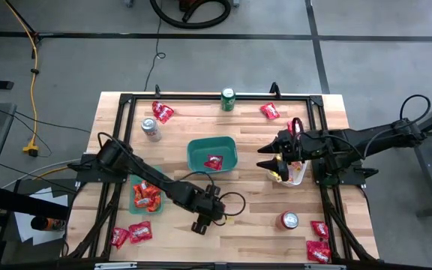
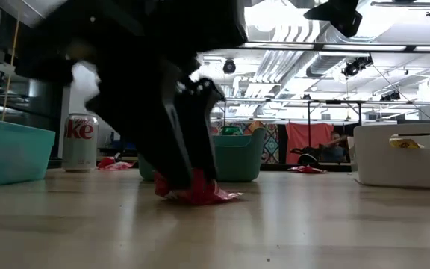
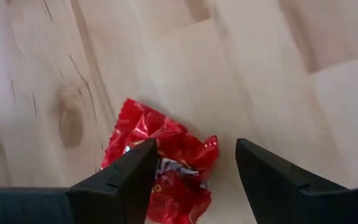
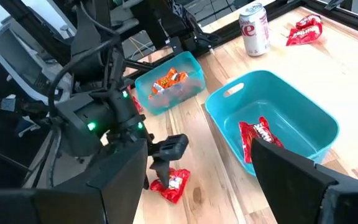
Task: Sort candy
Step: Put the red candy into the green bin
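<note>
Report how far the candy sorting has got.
Done: one red packet lies in the large teal bin, and several orange packets fill the small teal bin. In hand: the left gripper, open, is down over a red wrapped candy packet on the wooden table, not yet gripping it. The right gripper is open above the white bin. Left: red packets scattered near the table's edges and corners.

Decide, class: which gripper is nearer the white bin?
Right. The right gripper hangs open right at the white bin; the left gripper is across the table, open over a red candy.

Lab (ceiling ducts (image 2: 327, 63), robot rig).
</note>
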{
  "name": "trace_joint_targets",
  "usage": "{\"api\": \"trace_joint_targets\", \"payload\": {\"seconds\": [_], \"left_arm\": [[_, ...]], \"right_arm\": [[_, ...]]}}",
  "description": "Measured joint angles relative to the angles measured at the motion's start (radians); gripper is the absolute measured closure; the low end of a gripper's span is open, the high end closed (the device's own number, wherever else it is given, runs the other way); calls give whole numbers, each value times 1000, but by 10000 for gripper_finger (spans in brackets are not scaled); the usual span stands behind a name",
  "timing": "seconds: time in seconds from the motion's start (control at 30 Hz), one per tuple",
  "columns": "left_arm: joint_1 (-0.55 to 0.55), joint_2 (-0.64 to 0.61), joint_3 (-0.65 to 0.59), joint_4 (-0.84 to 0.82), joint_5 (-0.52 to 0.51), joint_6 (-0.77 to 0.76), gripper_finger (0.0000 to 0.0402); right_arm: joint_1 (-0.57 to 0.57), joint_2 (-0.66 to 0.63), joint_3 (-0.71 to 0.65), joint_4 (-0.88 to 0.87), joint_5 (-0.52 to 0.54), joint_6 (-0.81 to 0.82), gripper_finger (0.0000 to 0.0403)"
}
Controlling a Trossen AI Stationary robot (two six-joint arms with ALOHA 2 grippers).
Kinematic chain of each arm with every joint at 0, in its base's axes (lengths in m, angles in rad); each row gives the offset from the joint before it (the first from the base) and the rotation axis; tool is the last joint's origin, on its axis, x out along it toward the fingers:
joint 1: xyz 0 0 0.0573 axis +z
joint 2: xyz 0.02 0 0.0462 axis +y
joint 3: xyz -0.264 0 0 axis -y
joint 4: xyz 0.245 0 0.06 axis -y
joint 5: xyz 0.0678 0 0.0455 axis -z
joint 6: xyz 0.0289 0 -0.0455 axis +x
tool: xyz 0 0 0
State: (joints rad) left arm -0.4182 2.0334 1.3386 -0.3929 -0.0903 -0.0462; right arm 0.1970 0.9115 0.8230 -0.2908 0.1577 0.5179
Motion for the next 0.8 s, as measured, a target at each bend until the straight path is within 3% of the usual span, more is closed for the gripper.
{"api": "trace_joint_targets", "payload": {"seconds": [0.23, 0.3, 0.43, 0.47, 0.6, 0.7, 0.8], "left_arm": [[18, 28, 4, 5, -12, -41, 210], [23, 20, 3, -8, -12, -53, 244], [59, -7, 1, -76, 0, -159, 369], [71, -16, -1, -99, 2, -176, 384], [105, -77, -3, -141, 17, -153, 391], [119, -192, -3, -140, 35, -145, 398], [134, -331, -1, -145, -74, -144, 400]], "right_arm": [[0, 0, 0, -3, 11, -1, 121], [0, 1, 0, -9, 24, -2, 121], [0, 1, 0, -25, 31, 0, 121], [0, 1, 0, -27, 31, 0, 121], [0, 1, 0, -33, 31, -2, 121], [0, 1, 0, -36, 31, -2, 121], [0, 1, 0, -36, 31, -2, 121]]}}
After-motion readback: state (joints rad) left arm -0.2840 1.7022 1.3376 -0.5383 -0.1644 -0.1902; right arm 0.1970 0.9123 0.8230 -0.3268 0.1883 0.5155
